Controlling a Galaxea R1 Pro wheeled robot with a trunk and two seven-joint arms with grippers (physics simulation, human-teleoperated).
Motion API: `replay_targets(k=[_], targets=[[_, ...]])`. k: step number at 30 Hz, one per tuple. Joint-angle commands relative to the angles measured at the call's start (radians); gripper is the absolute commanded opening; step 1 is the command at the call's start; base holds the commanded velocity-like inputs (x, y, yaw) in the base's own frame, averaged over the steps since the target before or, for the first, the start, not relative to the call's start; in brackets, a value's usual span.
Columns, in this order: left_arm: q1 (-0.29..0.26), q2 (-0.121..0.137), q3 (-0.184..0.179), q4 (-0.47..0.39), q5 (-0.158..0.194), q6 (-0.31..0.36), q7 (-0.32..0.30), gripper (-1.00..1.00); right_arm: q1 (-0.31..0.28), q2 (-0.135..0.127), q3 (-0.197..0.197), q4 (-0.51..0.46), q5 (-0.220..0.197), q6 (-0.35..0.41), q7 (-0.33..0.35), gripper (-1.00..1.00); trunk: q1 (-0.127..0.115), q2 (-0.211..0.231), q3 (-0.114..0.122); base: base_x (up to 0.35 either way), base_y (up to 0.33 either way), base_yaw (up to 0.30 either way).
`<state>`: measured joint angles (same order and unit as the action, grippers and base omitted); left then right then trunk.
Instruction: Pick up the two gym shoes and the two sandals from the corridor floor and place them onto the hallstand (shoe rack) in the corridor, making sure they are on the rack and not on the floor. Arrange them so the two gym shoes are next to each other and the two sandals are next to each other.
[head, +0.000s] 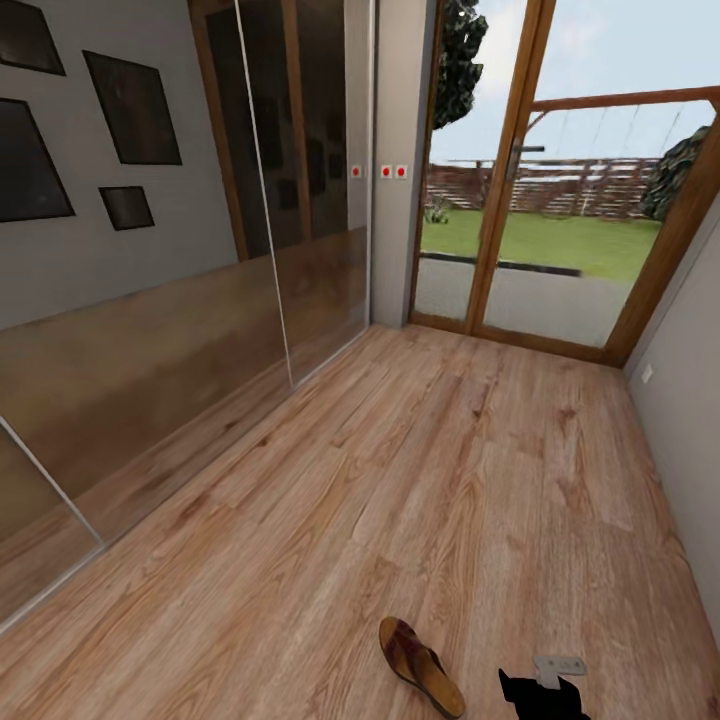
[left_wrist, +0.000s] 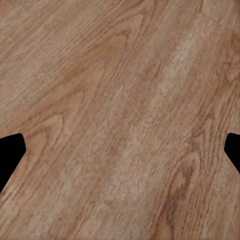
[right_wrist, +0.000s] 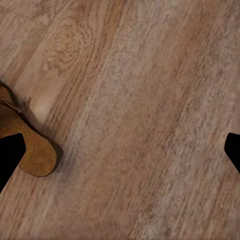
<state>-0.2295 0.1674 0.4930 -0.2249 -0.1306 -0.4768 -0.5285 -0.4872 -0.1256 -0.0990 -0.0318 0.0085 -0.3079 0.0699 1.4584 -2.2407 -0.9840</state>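
- Light brown wood-grain plank corridor floor (head: 430, 470) runs ahead of me to a wood-framed glass door (head: 520, 200) with lawn beyond; mirrored sliding wardrobe panels (head: 280, 200) line the left wall, beside dark framed pictures (head: 130, 105).
- No shoe rack and no gym shoes are in front of me here, so I judge I am at the collecting stage with nothing carried.
- One dark brown leather sandal with a tan footbed (head: 420, 665) lies flat on the floor near the lower edge of the head view, sole down, just left of my right arm.
- My right gripper (right_wrist: 120, 150) hangs over bare planks with its fingers spread wide and nothing between them; the sandal's rounded end (right_wrist: 30, 150) sits off to one side, beside one fingertip.
- My left gripper (left_wrist: 120, 150) is likewise spread and empty over bare floor.
- Next, I reckon, I must shift the right gripper sideways over the sandal, line up across its narrow width, then descend and close.
- No container or shelf is present to check for contents.
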Motion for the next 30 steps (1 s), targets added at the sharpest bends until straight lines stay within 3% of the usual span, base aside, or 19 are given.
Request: replay_targets(k=[1, 11, 30], targets=[[-0.001, 0.0, 0.009, 0.001, -0.011, -0.005, -0.003, 1.0, -0.001, 0.0, -0.008, 0.001, 0.001, -0.003, 0.007, 1.0, 0.0, 0.0, -0.001, 0.005, -0.024, 0.021], [-0.001, 0.0, 0.009, 0.0, -0.011, -0.005, -0.003, 1.0, -0.001, 0.0, -0.008, 0.001, 0.001, -0.005, 0.007, 1.0, 0.0, 0.0, -0.001, 0.002, -0.129, 0.149], [-0.001, 0.0, 0.009, 0.0, -0.01, -0.005, -0.003, 1.0, -0.001, 0.0, -0.008, 0.001, 0.001, -0.005, 0.007, 1.0, 0.0, 0.0, -0.001, 0.0, -0.261, 0.265]])
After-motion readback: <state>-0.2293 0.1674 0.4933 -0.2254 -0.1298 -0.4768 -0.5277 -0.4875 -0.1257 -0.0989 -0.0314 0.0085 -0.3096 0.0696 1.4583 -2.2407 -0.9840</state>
